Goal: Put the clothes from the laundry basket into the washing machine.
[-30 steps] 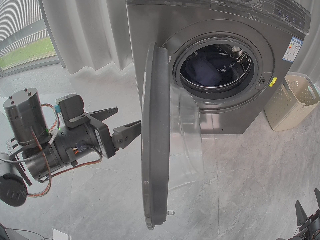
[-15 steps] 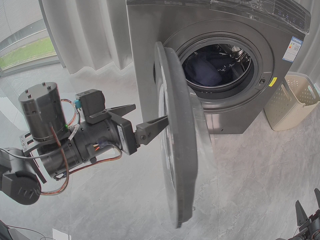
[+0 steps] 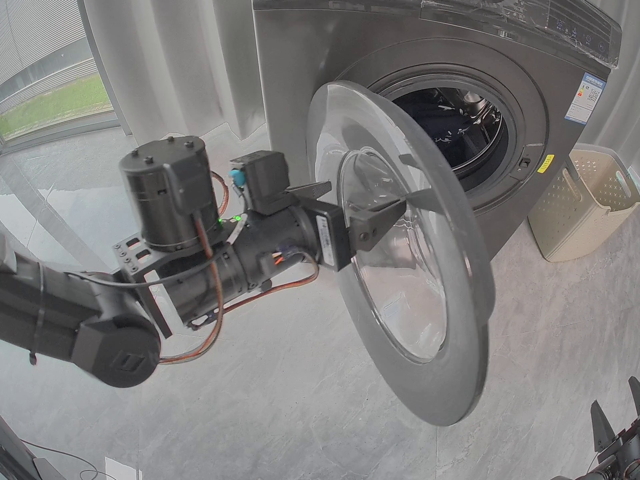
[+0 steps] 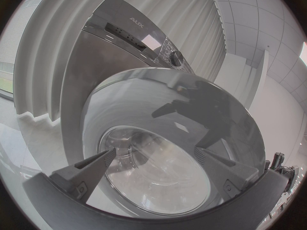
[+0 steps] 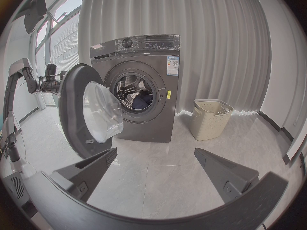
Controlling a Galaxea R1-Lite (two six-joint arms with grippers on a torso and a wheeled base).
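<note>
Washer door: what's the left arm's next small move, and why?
Probably press the door shut until it latches: it stands half open, the open left gripper sits at its outer face, dark clothes lie in the drum, and the laundry basket looks empty.

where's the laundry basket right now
In the head view the laundry basket stands on the floor at the far right, just beside the right side of the washing machine.

A label (image 3: 586,99) and yellow sticker (image 3: 545,163) on the washing machine (image 3: 300,41)
</note>
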